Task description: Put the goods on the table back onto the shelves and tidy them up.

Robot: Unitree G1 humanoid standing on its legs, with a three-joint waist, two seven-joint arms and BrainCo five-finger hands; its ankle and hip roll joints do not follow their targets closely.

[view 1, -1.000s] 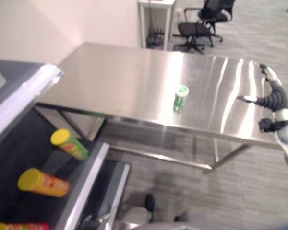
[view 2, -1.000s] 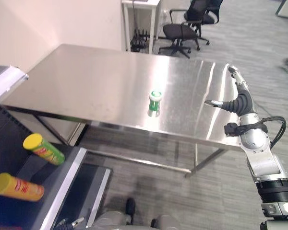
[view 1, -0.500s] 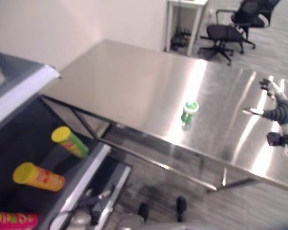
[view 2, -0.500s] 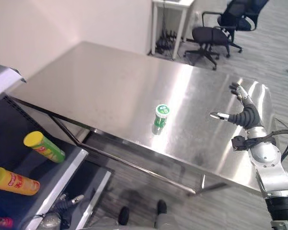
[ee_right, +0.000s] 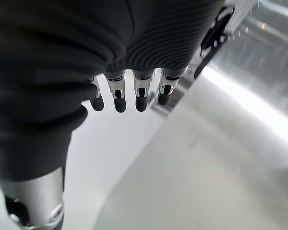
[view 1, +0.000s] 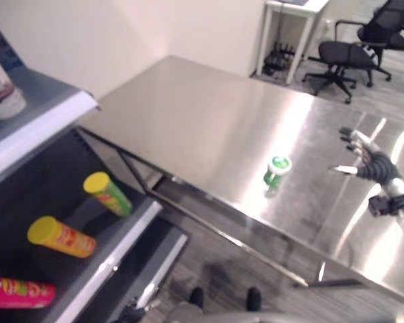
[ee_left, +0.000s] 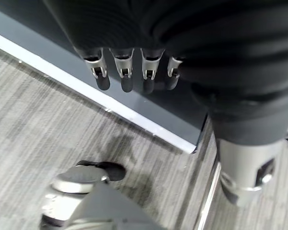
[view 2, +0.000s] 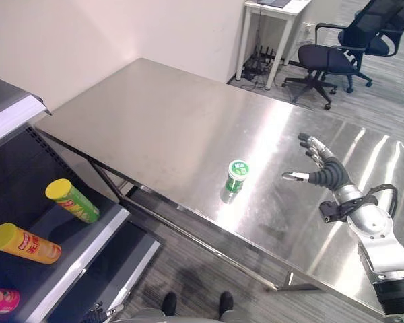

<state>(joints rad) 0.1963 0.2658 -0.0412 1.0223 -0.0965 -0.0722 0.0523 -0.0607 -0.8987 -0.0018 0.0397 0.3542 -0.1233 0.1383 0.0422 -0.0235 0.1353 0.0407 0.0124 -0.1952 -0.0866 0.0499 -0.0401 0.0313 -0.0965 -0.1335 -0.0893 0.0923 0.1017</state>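
The left hand (ee_left: 134,72), fingers relaxed, is seen beside the shelf edge (ee_left: 110,103); the right hand (view 2: 320,171) is spread near the green can (view 2: 237,176) on the counter (view 2: 155,128).

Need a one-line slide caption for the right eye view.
Open right hand hovers above the steel table beside an upright green-lidded can; three snack tubes stand on the shelf.

Grey striped carpet floor (view 2: 209,269), cream wall (view 2: 121,27), black office chair (view 2: 333,57) beyond.
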